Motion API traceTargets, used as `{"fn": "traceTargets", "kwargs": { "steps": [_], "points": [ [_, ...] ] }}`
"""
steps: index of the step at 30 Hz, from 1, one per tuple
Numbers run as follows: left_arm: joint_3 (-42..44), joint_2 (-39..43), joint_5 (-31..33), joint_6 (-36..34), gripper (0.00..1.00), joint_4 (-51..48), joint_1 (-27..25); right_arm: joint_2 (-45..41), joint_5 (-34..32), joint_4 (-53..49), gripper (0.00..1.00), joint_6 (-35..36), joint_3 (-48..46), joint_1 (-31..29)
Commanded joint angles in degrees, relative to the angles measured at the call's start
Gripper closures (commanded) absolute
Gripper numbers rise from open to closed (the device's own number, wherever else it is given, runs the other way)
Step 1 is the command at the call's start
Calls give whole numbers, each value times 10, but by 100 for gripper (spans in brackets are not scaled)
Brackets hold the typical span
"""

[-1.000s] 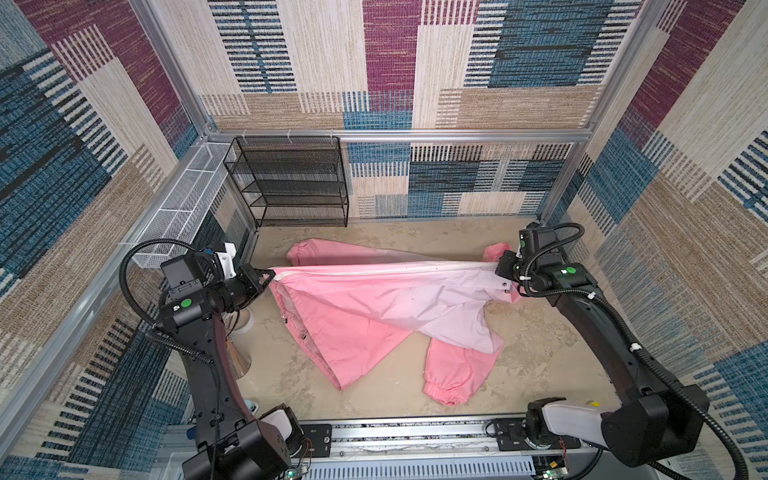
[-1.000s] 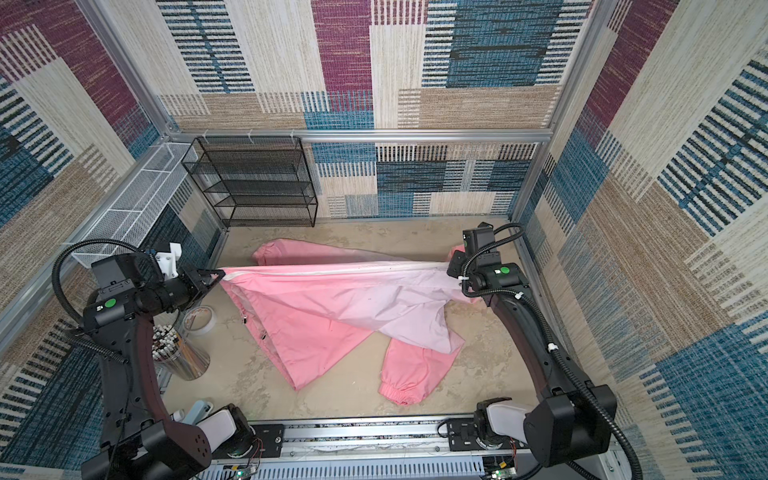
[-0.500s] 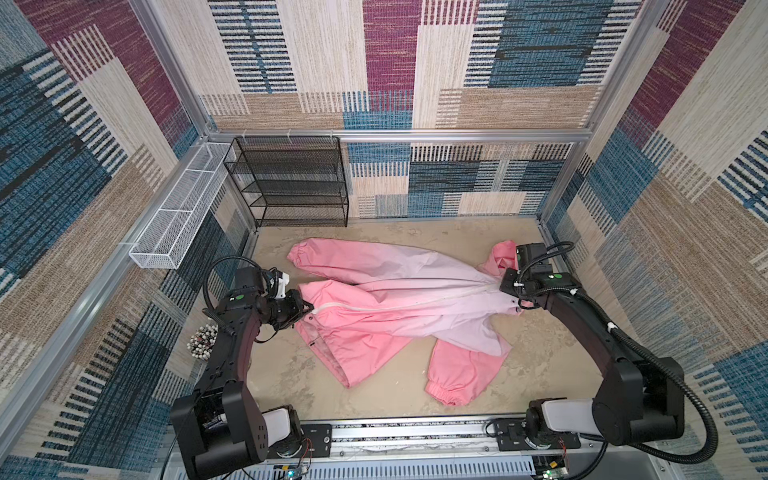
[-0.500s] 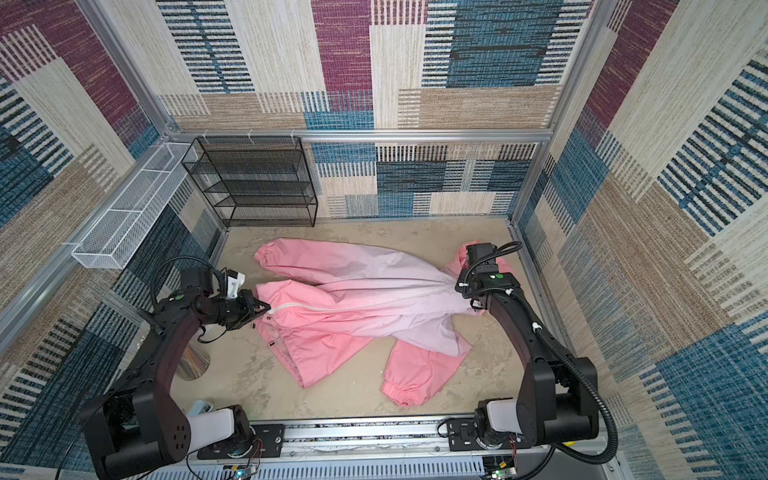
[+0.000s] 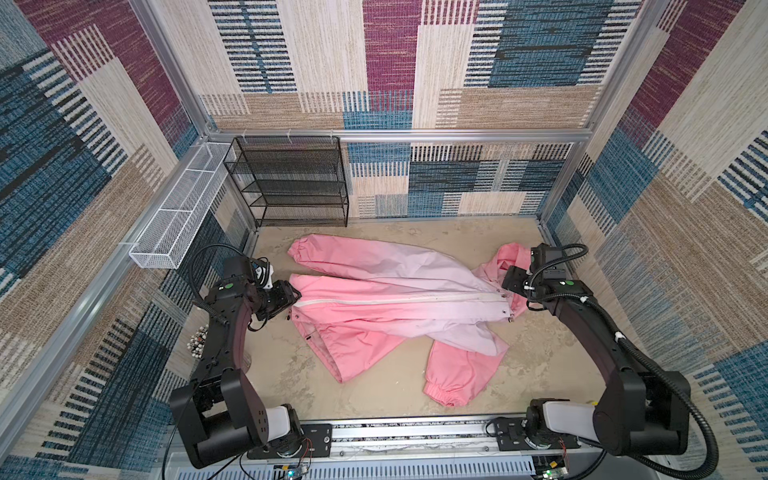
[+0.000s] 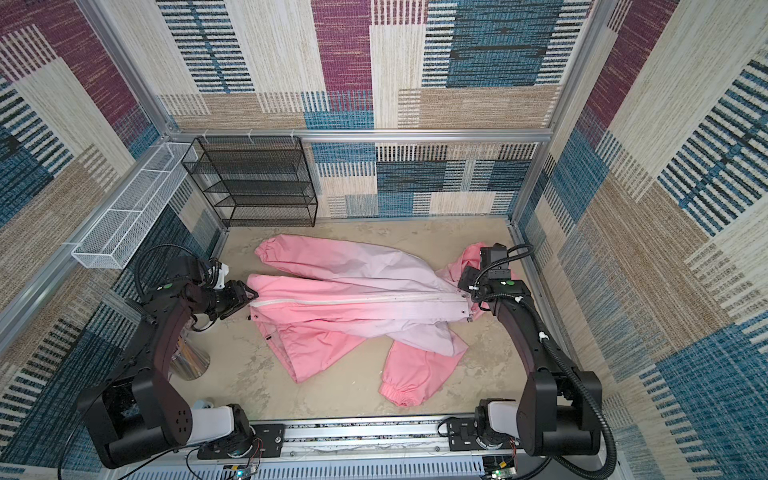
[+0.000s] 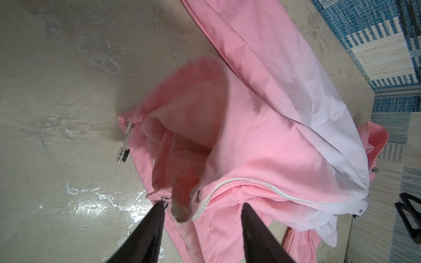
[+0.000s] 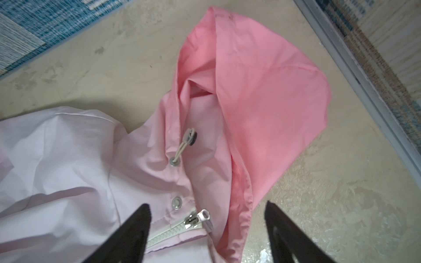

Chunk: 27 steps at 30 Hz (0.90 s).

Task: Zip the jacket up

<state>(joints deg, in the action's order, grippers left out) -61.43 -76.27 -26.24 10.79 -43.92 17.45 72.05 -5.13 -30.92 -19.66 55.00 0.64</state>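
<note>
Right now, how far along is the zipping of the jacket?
Done, it seems: the jacket lies spread out and its white zipper runs closed from hem to collar, the slider at the top. In hand: nothing; the left jaws and right jaws stand open, gripping no cloth. Left: probably only drawing the arms back.

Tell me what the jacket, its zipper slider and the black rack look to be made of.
Jacket: thin woven synthetic, probably nylon or polyester; matte with slight sheen, sharp crinkly creases.
Zipper slider: silvery metal by its bright glints; the teeth look like white plastic.
Black rack: metal wire mesh, dark painted or coated finish, see-through shelves.
</note>
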Motion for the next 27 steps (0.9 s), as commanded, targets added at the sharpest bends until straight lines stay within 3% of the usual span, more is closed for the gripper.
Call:
{"fn": "traceTargets", "kwargs": {
  "steps": [1,2,4,7,9,13,19,24,27],
  "points": [
    [-25,5,21,-28,30,-34,0,-37,-3,3,0,13,10,1],
    [-27,19,19,-20,0,-27,0,-49,1,9,0,15,9,1],
    [-18,51,15,-6,1,6,-5,-69,5,30,0,14,-2,1],
    [38,130,74,-3,1,123,-63,-100,-37,94,0,0,-49,0],
    [128,195,120,-26,1,260,-111,-144,-62,201,0,14,-126,0],
    [301,254,141,-104,1,516,-136,-218,-62,450,0,88,-285,-2],
    [370,196,216,-135,1,620,-140,-164,-81,682,0,157,-406,-2],
    [433,102,243,-124,1,812,-140,-50,-78,860,0,163,-450,-2],
    [432,36,245,-107,1,861,-140,34,-81,959,0,170,-453,-2]
  ]
}}
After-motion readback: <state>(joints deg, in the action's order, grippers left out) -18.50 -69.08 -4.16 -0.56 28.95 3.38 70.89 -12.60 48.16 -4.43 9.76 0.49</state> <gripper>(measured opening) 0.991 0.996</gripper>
